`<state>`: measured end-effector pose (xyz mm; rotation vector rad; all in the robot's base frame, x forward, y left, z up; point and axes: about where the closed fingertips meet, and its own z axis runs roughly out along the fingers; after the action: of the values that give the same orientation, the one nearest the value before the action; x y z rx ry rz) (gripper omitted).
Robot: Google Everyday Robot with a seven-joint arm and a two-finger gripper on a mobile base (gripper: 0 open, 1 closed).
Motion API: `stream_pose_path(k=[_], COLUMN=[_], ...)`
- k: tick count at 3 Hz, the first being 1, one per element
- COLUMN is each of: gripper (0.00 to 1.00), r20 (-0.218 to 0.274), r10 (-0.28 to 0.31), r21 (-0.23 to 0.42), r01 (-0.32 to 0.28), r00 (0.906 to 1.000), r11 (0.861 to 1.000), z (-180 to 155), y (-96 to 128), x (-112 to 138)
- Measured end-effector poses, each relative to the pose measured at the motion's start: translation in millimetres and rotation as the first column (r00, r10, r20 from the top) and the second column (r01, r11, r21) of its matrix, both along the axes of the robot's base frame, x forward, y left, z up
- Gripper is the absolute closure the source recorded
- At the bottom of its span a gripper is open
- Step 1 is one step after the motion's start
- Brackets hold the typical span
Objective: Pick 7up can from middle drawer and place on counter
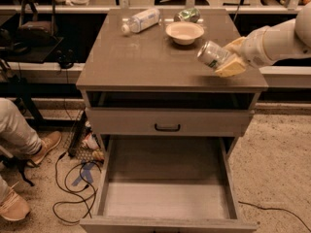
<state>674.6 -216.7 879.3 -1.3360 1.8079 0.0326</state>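
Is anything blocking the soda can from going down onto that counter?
Nothing visible. The hand holds the 7up can tilted over a bare stretch of counter; the white bowl sits farther back, clear of it.

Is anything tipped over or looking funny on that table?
Yes. The clear bottle lies on its side at the back of the counter. The gripper holds the 7up can tilted sideways over the counter's front right part.

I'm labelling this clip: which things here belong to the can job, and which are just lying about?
Job: 7up can, tilted, gripped by the pincer over the counter, right side; middle drawer, pulled open, floor bare.
Lying about: plastic bottle on its side, white bowl, green packet, all at the counter's back.
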Motion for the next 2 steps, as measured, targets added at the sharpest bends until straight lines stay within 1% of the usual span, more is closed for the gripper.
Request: stream_pose_path(k=[1, 2], gripper=[1.0, 0.82], r20=[-0.052, -0.122], r10=[-0.036, -0.045], r21=[0.004, 0.005], r01=[0.036, 0.046], r00=[0.998, 0.9915], r11=[0.999, 0.999], z=[1.5, -5.1], y=[-0.5, 8.9], x=[36.7, 61.5])
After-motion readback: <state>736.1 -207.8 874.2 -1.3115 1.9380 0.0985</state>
